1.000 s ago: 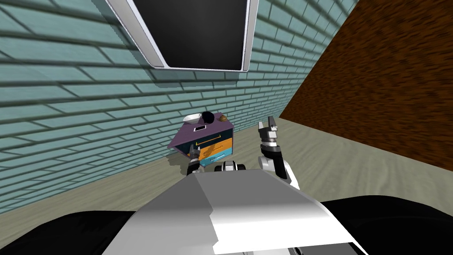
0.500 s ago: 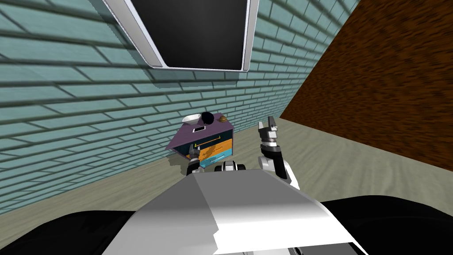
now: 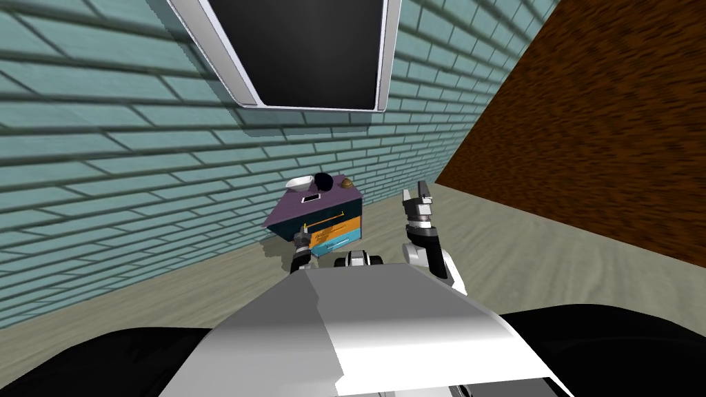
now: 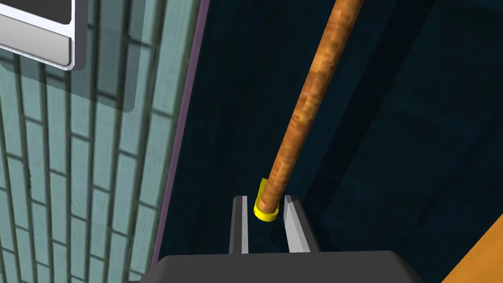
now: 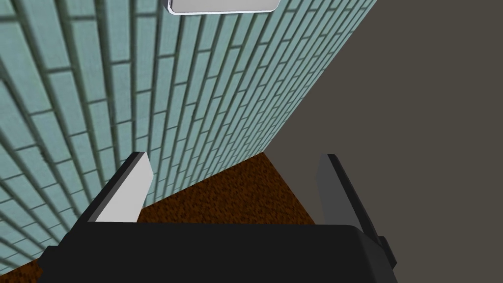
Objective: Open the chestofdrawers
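The chest of drawers [image 3: 314, 207], with a purple top and fronts in dark blue, orange and cyan, is standing against the teal brick wall [image 3: 138, 172], just ahead of me. The left gripper [image 4: 266, 202] is pressing its 2 fingers on the yellow-capped end of the brown handle rod [image 4: 304, 105] on the dark blue drawer front [image 4: 403, 127]. The right gripper [image 3: 418, 196] is hanging raised to the right of the chest, apart from it, with its fingers spread wide and holding nothing.
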Robot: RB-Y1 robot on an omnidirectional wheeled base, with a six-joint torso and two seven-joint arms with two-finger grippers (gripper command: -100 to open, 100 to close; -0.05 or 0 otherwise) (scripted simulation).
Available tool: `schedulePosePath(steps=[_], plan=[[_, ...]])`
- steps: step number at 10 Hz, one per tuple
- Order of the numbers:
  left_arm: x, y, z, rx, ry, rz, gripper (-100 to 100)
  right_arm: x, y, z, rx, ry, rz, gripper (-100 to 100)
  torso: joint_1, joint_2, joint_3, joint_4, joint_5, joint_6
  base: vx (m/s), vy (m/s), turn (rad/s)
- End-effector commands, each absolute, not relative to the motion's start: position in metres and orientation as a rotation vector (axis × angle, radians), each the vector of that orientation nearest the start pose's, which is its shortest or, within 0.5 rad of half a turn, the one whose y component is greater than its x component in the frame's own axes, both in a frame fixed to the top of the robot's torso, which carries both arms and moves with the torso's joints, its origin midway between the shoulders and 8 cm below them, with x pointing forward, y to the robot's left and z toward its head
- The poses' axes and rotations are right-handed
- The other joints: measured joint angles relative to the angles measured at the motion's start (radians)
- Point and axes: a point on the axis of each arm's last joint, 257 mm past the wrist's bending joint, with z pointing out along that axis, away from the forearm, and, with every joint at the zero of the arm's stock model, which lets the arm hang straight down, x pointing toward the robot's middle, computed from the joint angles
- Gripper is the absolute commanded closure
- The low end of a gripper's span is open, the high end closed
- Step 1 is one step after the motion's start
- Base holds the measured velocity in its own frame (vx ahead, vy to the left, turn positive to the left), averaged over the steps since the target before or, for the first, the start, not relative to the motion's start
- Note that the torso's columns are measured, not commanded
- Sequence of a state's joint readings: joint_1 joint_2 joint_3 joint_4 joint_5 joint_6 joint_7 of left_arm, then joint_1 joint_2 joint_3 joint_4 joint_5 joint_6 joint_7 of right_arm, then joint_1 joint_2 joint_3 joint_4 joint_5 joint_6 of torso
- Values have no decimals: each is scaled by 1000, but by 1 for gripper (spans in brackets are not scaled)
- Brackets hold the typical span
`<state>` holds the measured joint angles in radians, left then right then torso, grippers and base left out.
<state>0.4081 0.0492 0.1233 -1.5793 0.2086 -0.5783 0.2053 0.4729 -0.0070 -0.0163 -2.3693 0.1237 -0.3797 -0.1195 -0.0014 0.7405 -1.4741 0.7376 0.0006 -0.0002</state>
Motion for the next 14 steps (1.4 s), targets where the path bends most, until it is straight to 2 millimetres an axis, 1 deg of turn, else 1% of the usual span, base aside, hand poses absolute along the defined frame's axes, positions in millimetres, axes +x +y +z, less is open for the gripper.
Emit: schedulePosePath(steps=[1, 2, 3, 6, 7, 8, 9, 10, 11, 12, 13, 14], plan=[[377, 381, -250, -1324, 696, -1267, 100, 348, -269, 49, 632, 657, 1316, 0, 0, -1, 0, 0, 0, 1, -156, -71, 13], [377, 381, -251, -1322, 693, -1266, 100, 348, -269, 49, 632, 657, 1316, 0, 1, -2, -2, 1, -1, 1, -73, -31, 5], [373, 380, -252, -1327, 699, -1266, 100, 348, -269, 49, 632, 657, 1316, 0, 2, -7, -4, 1, -2, 1, -132, -54, 15], [369, 378, -251, -1324, 702, -1270, 100, 348, -269, 49, 632, 657, 1316, 0, 1, -1, -1, 0, 0, 1, -176, -61, 10], [370, 379, -251, -1325, 701, -1269, 100, 348, -269, 49, 632, 657, 1316, 0, 1, -1, -1, 1, -1, 0, -88, -30, -1], [382, 375, -254, -1311, 708, -1283, 100, 348, -269, 49, 632, 657, 1316, 0, 3, -6, -4, 1, -1, 0, -103, -47, 176], [391, 373, -256, -1314, 709, -1292, 100, 348, -269, 49, 632, 657, 1316, 0, 3, -4, -3, 0, -1, -3, -120, -41, 117], [396, 371, -264, -1327, 716, -1292, 100, 348, -269, 49, 632, 657, 1316, 0, 4, -3, -2, -1, 1, -1, -66, -7, 1], [406, 369, -257, -1297, 715, -1310, 100, 348, -269, 49, 632, 657, 1316, 0, 5, -7, -3, -2, 2, 2, -97, -20, 139], [415, 366, -258, -1298, 715, -1319, 100, 348, -269, 49, 632, 657, 1316, 0, 5, -5, -3, -2, 2, -2, -96, -32, 102], [424, 362, -261, -1302, 718, -1328, 100, 348, -269, 49, 632, 657, 1316, 0, 5, -4, -2, -2, 2, -1, -61, -10, 19], [423, 363, -274, -1327, 732, -1313, 100, 348, -269, 49, 632, 657, 1316, 0, 4, -6, -3, -2, 2, 1, -19, 10, -12]])
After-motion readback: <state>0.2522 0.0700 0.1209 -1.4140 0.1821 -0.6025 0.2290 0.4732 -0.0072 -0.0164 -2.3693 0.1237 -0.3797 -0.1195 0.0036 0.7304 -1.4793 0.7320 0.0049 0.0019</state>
